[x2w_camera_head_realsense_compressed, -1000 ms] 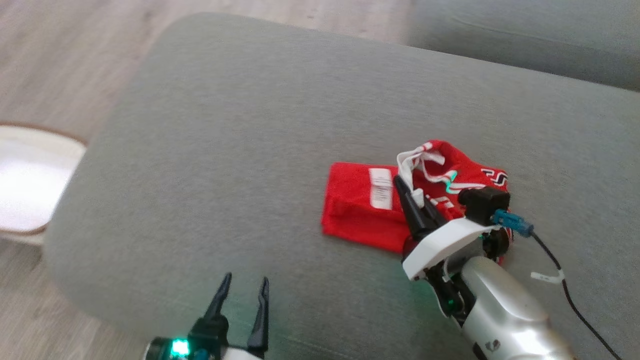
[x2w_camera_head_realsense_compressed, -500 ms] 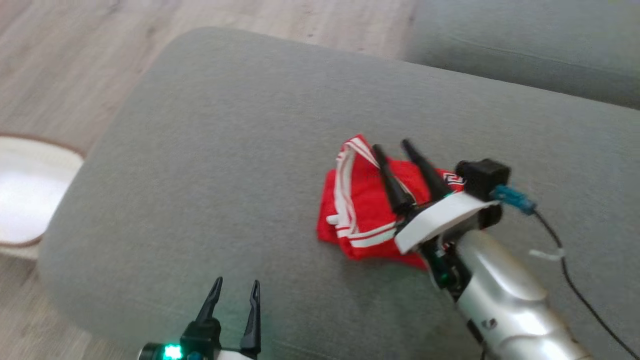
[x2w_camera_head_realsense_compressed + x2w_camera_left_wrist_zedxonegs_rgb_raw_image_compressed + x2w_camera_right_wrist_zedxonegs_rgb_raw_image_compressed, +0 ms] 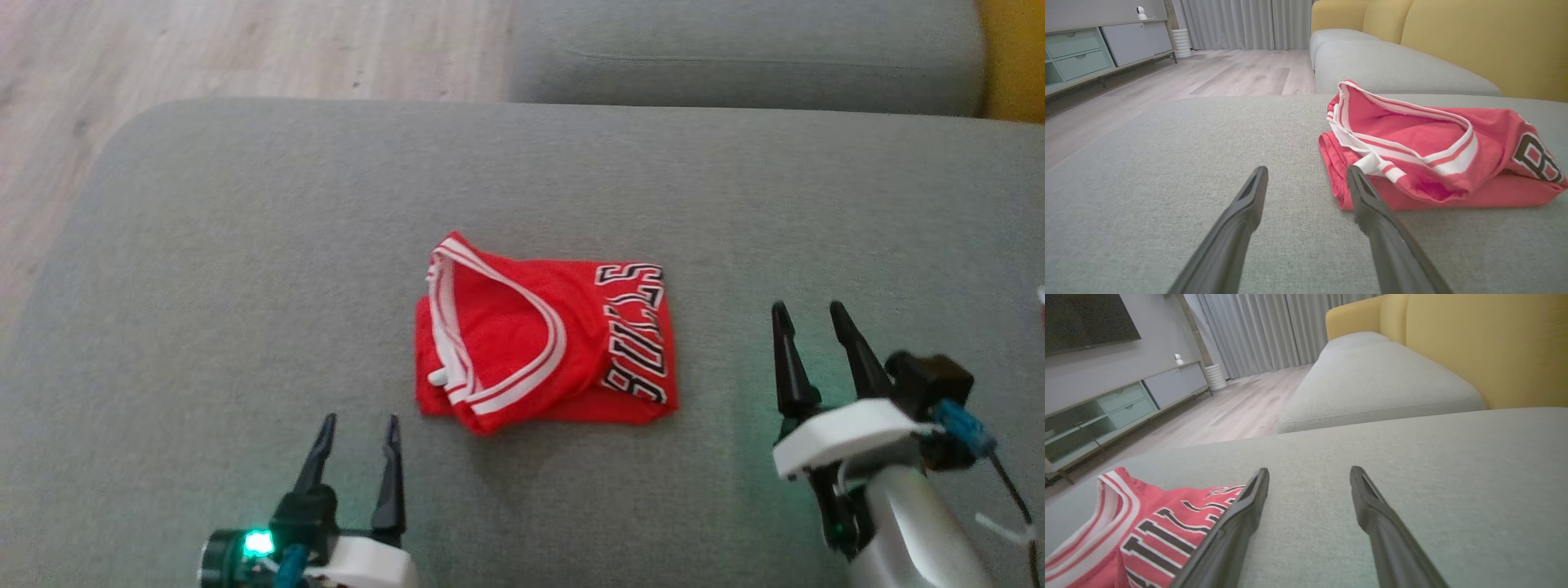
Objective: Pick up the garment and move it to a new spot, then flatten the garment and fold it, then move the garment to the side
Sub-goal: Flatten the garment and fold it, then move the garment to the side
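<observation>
Wood floor (image 3: pixel 163 49) is at your far left, past the edge of the grey seat cushion (image 3: pixel 204 245).

Left gripper (image 3: pixel 361 418) is at lower left in the head view. Its fingers are spread apart with nothing between them, and it is near the front left corner of the garment. In the left wrist view one fingertip overlaps the fabric edge; can't tell if it's touching.

The red Bulls jersey (image 3: pixel 522 343) is mid-cushion, between your two grippers. It lies folded into a rough rectangle, not fully flat. The white-striped trim (image 3: pixel 498 286) loops open on the left half and stands up a bit. The black-and-white lettering (image 3: pixel 641 331) runs along the right edge.

Right gripper (image 3: pixel 808 306) is to the right of the jersey and clear of it. Its fingers are apart and empty, over bare cushion. The right wrist view has the lettered edge off to the lower left of the fingers.

A second grey cushion (image 3: pixel 735 49) is behind, with the yellow backrest (image 3: pixel 1012 57) at the far right top.
</observation>
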